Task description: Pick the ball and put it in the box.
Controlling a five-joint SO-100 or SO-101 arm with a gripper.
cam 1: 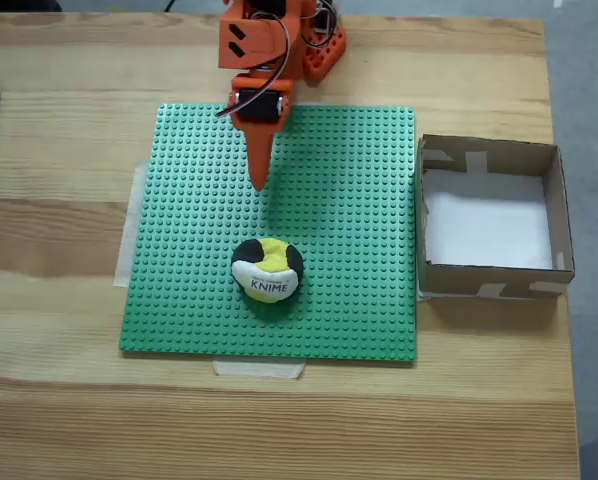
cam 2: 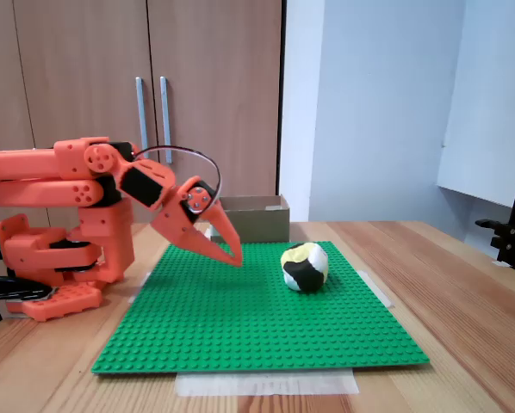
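The ball [cam 1: 266, 270], a soft stitched one in yellow, black and white with "KNIME" on a white panel, rests on the green studded baseplate [cam 1: 359, 200]. It also shows in the side-on fixed view as the ball [cam 2: 304, 266], right of the arm. My orange gripper [cam 1: 260, 183] hangs above the plate, behind the ball and apart from it, fingers together in a point. From the side, the gripper [cam 2: 234, 258] is tilted down with its tips just over the studs, shut on nothing. The brown cardboard box [cam 1: 554, 215] with a white bottom stands right of the plate.
The baseplate is taped to a wooden table [cam 1: 59, 400]. The arm's orange base [cam 2: 59, 258] sits at the plate's far edge. In the side-on fixed view the box [cam 2: 253, 219] stands behind the plate, before wooden cupboard doors [cam 2: 154, 86].
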